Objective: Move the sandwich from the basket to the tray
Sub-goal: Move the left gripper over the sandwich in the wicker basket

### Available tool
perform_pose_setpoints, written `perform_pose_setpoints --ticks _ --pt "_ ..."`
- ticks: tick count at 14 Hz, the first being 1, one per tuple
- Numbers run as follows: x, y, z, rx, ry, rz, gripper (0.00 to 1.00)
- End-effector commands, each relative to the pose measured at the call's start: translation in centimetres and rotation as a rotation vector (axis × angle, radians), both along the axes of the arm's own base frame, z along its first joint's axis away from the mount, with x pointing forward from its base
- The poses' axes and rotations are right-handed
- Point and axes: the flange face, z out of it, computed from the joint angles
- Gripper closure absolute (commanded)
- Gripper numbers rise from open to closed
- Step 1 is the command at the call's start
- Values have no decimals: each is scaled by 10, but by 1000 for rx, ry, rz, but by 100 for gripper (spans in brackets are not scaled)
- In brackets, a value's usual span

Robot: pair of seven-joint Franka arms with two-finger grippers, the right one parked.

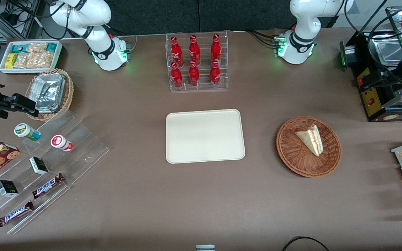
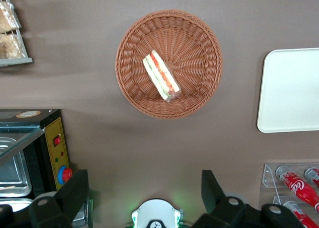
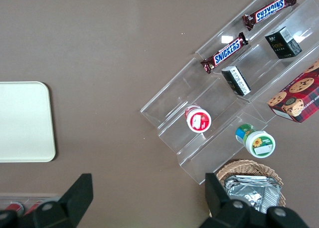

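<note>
Soft white bread means the sandwich (image 1: 310, 139) will squash easily, so pinch its flat faces lightly. It lies in the wicker basket (image 1: 293, 153), beside the empty tray (image 1: 205, 136). Gripper (image 2: 144, 193) hangs above the table, fingers (image 2: 75, 190) spread open.

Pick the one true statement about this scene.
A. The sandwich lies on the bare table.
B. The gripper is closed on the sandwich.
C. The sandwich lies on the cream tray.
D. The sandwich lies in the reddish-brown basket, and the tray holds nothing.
D: the sandwich lies inside the basket, the tray is bare, and the gripper hangs open above the table, apart from both.
</note>
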Motion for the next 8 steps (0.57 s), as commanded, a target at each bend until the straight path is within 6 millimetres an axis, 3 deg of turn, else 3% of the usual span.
perform_pose_setpoints --ticks 1,2,5,8 --pt "2 -4 4 0 -32 -15 0" --pt "3 -4 -1 -5 -23 -18 0" --pt "7 -8 -48 -10 1 -19 0" --pt "8 -7 -79 -2 29 19 0"
